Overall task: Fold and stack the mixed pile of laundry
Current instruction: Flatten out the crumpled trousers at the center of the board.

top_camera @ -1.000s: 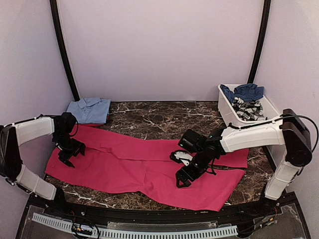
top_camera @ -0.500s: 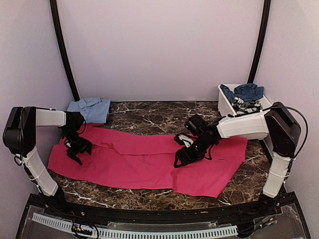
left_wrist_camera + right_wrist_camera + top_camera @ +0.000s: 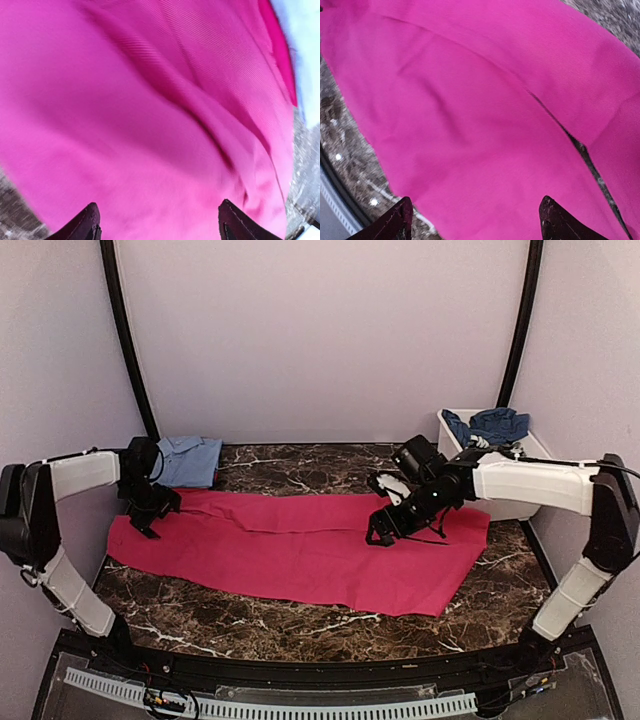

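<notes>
Nearest me, a strip of bare dark marble table (image 3: 300, 625) runs along the front edge, and just beyond it the large magenta-pink garment (image 3: 300, 555) lies spread out almost flat, stretching across most of the table's width with a few long creases in it. At its left end the left gripper (image 3: 148, 518) hangs low over the cloth, its jaws spread wide with nothing between them. Right of centre, the right gripper (image 3: 383, 532) sits over the far half of the same garment, its dark fingertips (image 3: 400, 220) also well apart and empty. Further back on the left, a folded light blue shirt (image 3: 190, 458) lies just past the pink cloth's corner. In the far right corner stands the white tub (image 3: 447, 440), a dark navy-blue garment (image 3: 495, 425) heaped inside it
</notes>
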Controlling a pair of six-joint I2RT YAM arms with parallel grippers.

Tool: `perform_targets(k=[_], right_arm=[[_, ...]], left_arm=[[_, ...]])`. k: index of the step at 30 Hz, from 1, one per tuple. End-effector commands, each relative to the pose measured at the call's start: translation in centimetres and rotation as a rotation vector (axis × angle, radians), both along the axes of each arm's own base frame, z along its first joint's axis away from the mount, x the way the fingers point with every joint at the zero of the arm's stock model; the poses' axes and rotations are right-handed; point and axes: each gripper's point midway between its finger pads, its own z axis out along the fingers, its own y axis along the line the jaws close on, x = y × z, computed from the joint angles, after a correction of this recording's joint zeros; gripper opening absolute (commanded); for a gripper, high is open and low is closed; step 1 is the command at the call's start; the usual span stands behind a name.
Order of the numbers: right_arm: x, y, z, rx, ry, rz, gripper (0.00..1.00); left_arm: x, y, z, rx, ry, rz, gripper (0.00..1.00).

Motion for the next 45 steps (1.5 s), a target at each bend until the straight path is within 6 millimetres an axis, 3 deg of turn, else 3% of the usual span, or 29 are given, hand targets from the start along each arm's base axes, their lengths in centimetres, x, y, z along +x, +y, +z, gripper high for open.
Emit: perform_targets(k=[1, 2, 4, 6, 12, 18, 27, 29, 35, 39, 42, 45], right_arm=[[-7.1, -0.8, 0.4, -0.129, 0.012, 0.111, 0.85], [-8.3, -1.1, -0.2, -0.177, 0.018, 0.132, 0.86], [-10.2, -0.9, -1.1, -0.244, 0.009, 0.185, 0.89], [-11.9, 0.4, -1.4, -0.252, 0.02, 0.274, 0.91], [-13.4, -1.1, -5.8, -0.503, 0.039, 0.377, 0.93], [-13.1, -1.5, -6.1, -0.556, 0.028, 0.378, 0.92], [-12.6, -3.0, -9.1, -0.739, 0.038, 0.373, 0.82], [-12.3, -3.7, -9.8, -0.79, 0.034, 0.362, 0.77], [-10.7, -5.0, -10.7, -0.892, -0.044, 0.359, 0.43], [-9.0, -5.5, -9.9, -0.905, -0.103, 0.316, 0.18], [-7.0, -5.9, -8.1, -0.892, -0.165, 0.246, 0.0], [-4.8, -5.8, -5.9, -0.85, -0.228, 0.177, 0.0]], left_arm=[[-5.4, 2.1, 3.3, 0.05, -0.085, 0.103, 0.82], [-6.2, 2.1, 4.1, 0.047, -0.109, 0.113, 0.83], [-8.0, 2.6, 3.7, 0.034, -0.104, 0.147, 0.84], [-9.2, 3.0, 3.0, 0.013, -0.087, 0.177, 0.85], [-12.6, 5.0, 0.8, 0.001, -0.019, 0.297, 0.87], [-13.1, 6.7, -1.2, -0.016, 0.016, 0.407, 0.85], [-12.6, 7.2, -4.9, -0.027, 0.102, 0.448, 0.75], [-12.5, 7.3, -5.4, -0.028, 0.103, 0.45, 0.7], [-10.9, 7.8, -5.5, -0.019, 0.07, 0.434, 0.46], [-8.2, 7.6, -4.9, -0.061, 0.002, 0.382, 0.05], [-6.8, 7.8, -4.3, -0.06, -0.033, 0.36, 0.0], [-5.6, 8.2, -3.2, -0.042, -0.087, 0.338, 0.0]])
